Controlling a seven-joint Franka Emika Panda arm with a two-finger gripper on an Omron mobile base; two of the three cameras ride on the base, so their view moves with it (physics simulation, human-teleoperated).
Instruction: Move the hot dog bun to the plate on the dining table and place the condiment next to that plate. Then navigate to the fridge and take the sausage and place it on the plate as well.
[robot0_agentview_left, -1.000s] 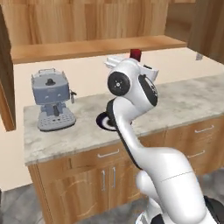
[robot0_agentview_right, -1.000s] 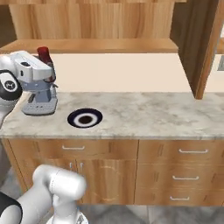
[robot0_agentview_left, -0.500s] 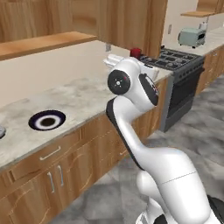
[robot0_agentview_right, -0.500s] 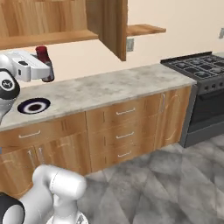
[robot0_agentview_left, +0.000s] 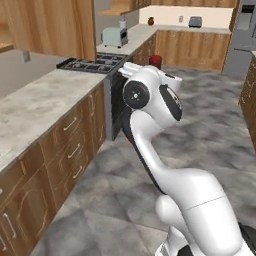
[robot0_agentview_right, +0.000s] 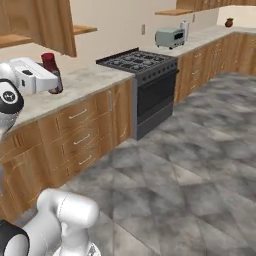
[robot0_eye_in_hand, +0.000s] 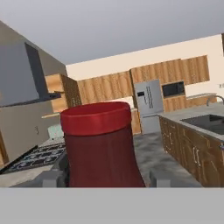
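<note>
1. Marbled counter (robot0_agentview_left: 35, 107) with wooden drawers: runs along the left wall in the left base view.
2. Black stove (robot0_agentview_right: 142, 67): stands at the far end of that counter; a toaster (robot0_agentview_right: 169, 37) sits on the counter beyond it.
3. Gripper (robot0_agentview_right: 56, 80): raised at the arm's end, above the counter edge in the right base view, jaws clamped on the condiment (robot0_eye_in_hand: 100, 148).
4. Condiment: upright between the fingers, red cap (robot0_agentview_right: 48, 58) on top, carried clear of every surface.
5. Fridge (robot0_eye_in_hand: 148, 105): visible in the hand view, far behind the bottle, among wooden cabinets.
</note>
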